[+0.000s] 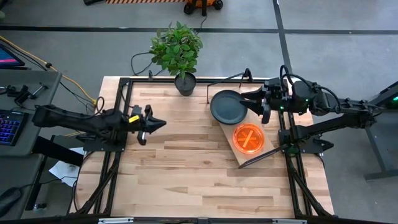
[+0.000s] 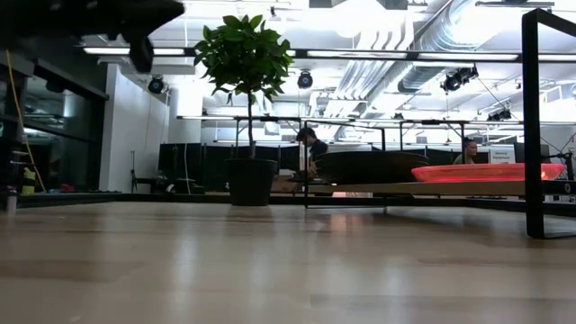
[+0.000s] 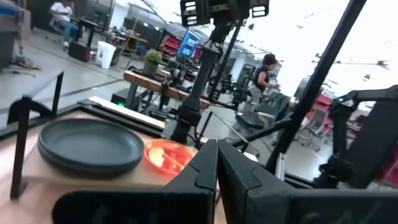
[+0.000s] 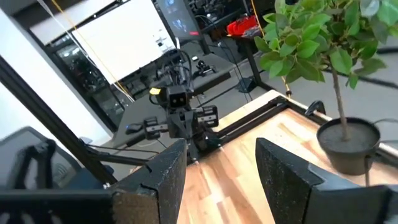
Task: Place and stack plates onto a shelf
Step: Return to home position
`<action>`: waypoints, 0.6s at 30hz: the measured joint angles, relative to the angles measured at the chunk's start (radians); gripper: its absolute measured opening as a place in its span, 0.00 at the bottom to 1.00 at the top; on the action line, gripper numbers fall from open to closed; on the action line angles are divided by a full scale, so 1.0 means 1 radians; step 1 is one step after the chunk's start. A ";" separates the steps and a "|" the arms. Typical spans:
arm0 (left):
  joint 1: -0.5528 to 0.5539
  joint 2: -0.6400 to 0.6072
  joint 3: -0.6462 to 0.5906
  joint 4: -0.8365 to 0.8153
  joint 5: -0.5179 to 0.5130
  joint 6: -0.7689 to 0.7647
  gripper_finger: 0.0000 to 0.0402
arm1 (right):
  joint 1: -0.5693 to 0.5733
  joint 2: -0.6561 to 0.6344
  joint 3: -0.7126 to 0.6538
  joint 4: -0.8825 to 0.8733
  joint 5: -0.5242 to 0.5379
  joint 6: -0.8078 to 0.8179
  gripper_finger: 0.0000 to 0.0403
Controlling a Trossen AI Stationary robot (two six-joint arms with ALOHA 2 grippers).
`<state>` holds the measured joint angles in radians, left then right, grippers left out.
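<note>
Looking down on the planked wooden tabletop [image 1: 186, 168], light boards inside a black metal frame. The shelf [image 1: 241, 157] sits at the table's right rear, set at an angle. On it, the dark grey plates [image 1: 227, 106] are stacked at the end nearer the plant; the orange plates [image 1: 248, 138] are stacked at the other end, just beside them. From table height, both stacks rest flat on the board, which is raised on thin black legs.

A small potted plant [image 1: 185, 83] stands at the rear edge, near the shelf.

Left gripper [image 1: 160, 123] hovers over the table's left-centre, well apart from the shelf, fingers pressed together, holding nothing. Right gripper [image 1: 264, 106] hangs over the shelf's rear edge just beside the grey stack, fingers spread, empty.

Room: grey floor with dark tape lines around the table. A desk to the left carries a keyboard [image 1: 9, 127] with lit keys. Beyond the table, an open workshop hall with exposed ceiling ducts, strip lights and more benches. A person [image 2: 310, 144] sits far back.
</note>
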<state>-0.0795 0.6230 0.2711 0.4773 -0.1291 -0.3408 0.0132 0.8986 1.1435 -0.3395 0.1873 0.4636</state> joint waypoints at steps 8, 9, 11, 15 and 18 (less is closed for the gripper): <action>-0.002 -0.192 -0.148 0.051 0.040 -0.024 0.00 | 0.000 0.000 0.000 0.002 0.000 0.060 0.44; -0.002 -0.212 -0.160 0.052 0.048 -0.024 0.00 | 0.000 0.000 0.000 0.003 0.000 0.060 0.44; -0.002 -0.247 -0.186 0.046 0.069 -0.021 0.00 | 0.000 0.000 0.000 0.003 0.000 0.061 0.44; -0.002 -0.297 -0.245 0.052 0.077 -0.022 0.00 | 0.000 0.000 0.000 0.005 0.001 0.107 0.44; -0.002 -0.322 -0.260 0.020 0.079 -0.036 0.00 | 0.000 0.000 0.000 0.005 0.001 0.123 0.44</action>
<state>-0.0814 0.3009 0.0109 0.4974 -0.0503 -0.3766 0.0132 0.8986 1.1435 -0.3347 0.1880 0.5869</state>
